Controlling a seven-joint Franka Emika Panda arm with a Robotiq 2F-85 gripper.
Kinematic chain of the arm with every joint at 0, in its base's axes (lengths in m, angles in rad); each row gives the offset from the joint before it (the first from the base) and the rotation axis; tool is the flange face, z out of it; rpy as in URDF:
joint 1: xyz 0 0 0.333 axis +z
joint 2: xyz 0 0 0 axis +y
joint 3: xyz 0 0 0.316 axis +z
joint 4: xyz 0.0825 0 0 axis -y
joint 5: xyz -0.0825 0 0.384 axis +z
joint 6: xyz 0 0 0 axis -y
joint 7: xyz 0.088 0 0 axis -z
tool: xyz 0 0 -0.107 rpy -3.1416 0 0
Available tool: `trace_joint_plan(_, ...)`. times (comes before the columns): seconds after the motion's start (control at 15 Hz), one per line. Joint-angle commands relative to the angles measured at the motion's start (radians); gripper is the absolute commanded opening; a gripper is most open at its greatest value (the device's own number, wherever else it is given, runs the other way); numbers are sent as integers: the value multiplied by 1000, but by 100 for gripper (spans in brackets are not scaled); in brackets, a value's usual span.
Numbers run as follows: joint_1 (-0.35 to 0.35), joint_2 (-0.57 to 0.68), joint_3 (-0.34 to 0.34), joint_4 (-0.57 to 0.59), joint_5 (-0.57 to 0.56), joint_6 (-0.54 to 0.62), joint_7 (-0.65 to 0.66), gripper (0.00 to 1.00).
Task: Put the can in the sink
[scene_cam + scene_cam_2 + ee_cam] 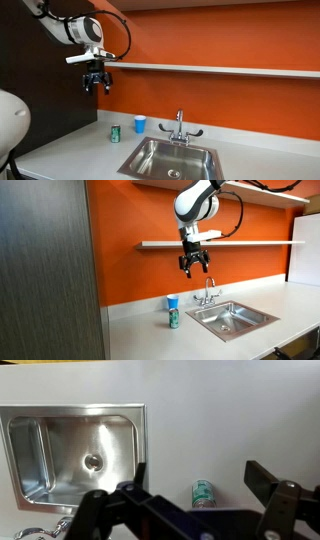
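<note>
A: Where's the can [114,133] rel. to the gripper [97,83]?

B: Well below it. The gripper hangs high over the desk [70,150], fingers spread wide, nothing btwn them. The can's upright on the desk, just beside the sink [170,160] rim, outside the basin.

A: Lined up?

B: Roughly. In the wrist view the can [203,493] sits low in frame, approx. btwn the two fingers [270,485], w/ the sink [80,445] off to one side. In both exterior views it's down and a bit offset. I'd judge it's mostly a straight descent w/ a small correction.

A: Axis?

B: Vertical. So prob. a side grasp, one finger either side of the body.

A: Anything close?

B: A blue cup [139,124] is near it, not touching. Worth watching on approach. Only one arm, so no choice there.
</note>
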Motion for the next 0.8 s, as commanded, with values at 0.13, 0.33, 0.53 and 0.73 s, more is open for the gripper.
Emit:
trace_joint_plan(0.13, 24, 2, -22, 1, -5, -2, 5, 100)
trace_joint_plan(0.33, 33, 27, -33, 10, -1, 27, -39, 100)
trace_joint_plan(0.53, 46, 52, -47, 7, 1, 77, -122, 100)
trace_joint_plan(0.73, 58, 76, -63, 1, 15, 140, -218, 100)
